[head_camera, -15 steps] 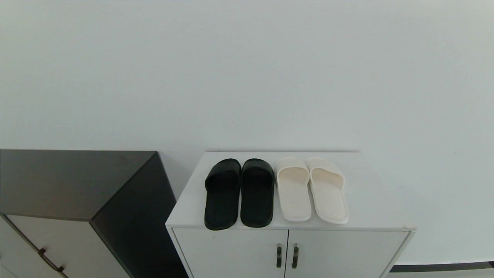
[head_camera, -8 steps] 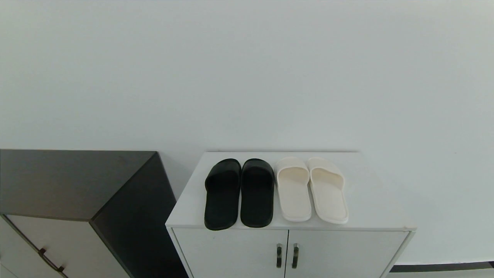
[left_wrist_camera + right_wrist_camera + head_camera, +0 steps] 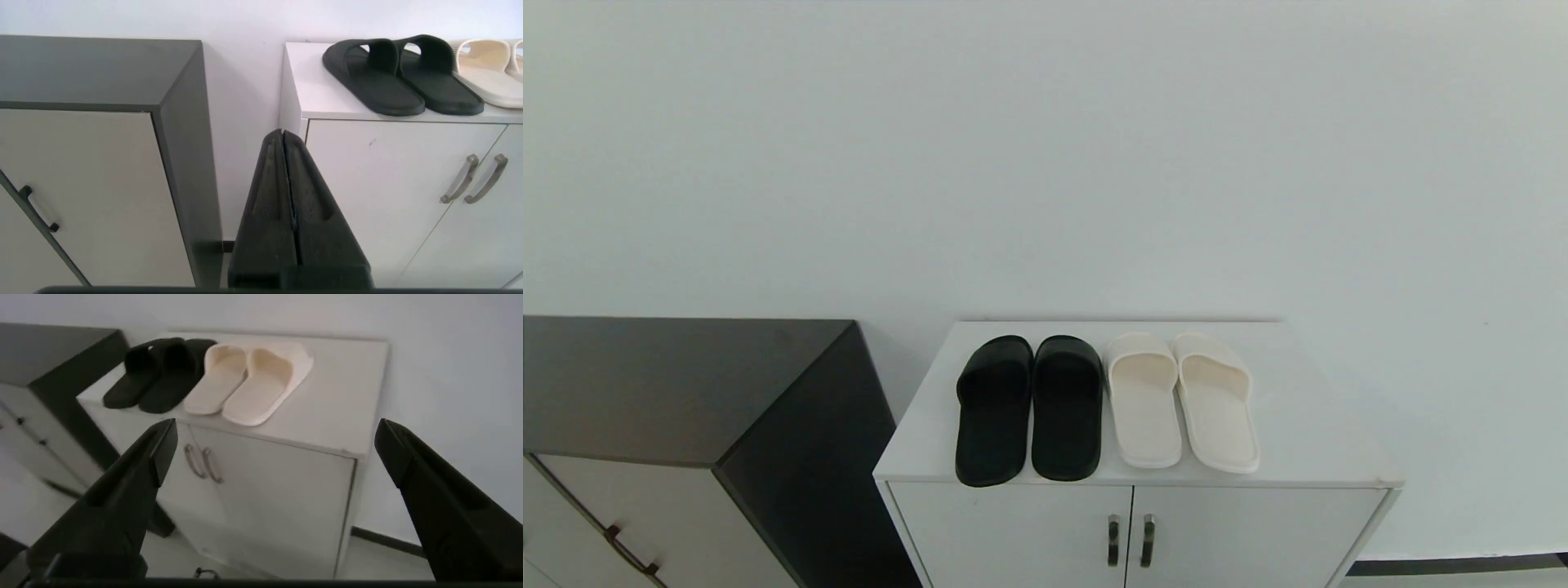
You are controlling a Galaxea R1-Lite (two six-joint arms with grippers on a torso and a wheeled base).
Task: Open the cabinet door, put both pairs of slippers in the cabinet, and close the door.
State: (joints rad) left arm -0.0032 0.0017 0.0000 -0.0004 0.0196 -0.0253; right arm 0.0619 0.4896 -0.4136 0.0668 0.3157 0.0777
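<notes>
The white cabinet (image 3: pixel 1311 429) stands against a plain wall, and both its doors are shut. The left door (image 3: pixel 1013 535) and the right door (image 3: pixel 1258 535) meet at a middle seam. Two upright metal handles (image 3: pixel 1131 541) sit just beside each other on either side of it.

Both pairs of slippers lie on the cabinet's top, none inside. The black slippers (image 3: pixel 1029 408) take the left half, side by side, with their toes toward the back edge and their heels at the front edge. The cream slippers (image 3: pixel 1184 404) lie just beside them on the right, facing the same way, with heels a little short of the front edge. The right part of the top, toward the right front corner, is bare.

A taller dark cabinet (image 3: pixel 686 384) stands to the left, with a narrow gap between the two. Its pale front carries a dark handle (image 3: pixel 629 551).

The left pincer (image 3: pixel 283 139) has its fingers pressed flat together with nothing between them. It points toward the gap between the two cabinets and touches neither.

The right pincer (image 3: pixel 276 433) is spread wide and holds nothing. It faces the white cabinet's front from the right, well apart from the doors and slippers.
</notes>
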